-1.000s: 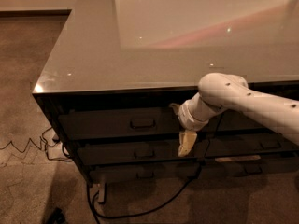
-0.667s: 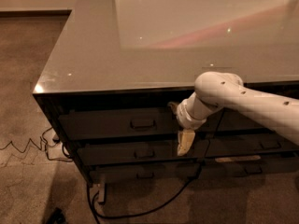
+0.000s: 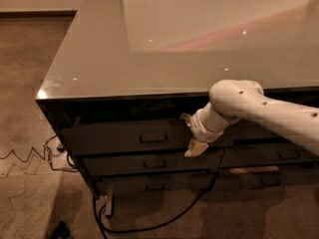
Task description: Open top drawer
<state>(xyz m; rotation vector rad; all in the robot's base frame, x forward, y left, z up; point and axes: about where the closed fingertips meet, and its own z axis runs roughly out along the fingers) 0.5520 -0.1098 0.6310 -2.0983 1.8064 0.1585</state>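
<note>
The top drawer (image 3: 119, 137) is the upper dark front on the cabinet's left half, under the grey counter top. Its small metal loop handle (image 3: 153, 137) sits at its middle. A little of the drawer's inside shows. My gripper (image 3: 191, 133), on the white arm (image 3: 259, 108) coming in from the right, is at the drawer front's right end, to the right of the handle. Its fingers stand apart, one above (image 3: 186, 118) and one below (image 3: 196, 149), and hold nothing that I can see.
Below are two more dark drawer fronts with like handles (image 3: 154, 164), and further drawers to the right (image 3: 289, 154). The glossy counter top (image 3: 164, 44) overhangs the drawers. Black cables (image 3: 149, 225) and a wire (image 3: 25, 153) lie on the carpet by the cabinet's foot.
My gripper and arm have shifted a little to the left along the drawer front. The top drawer has come out a little; the other drawers look the same.
</note>
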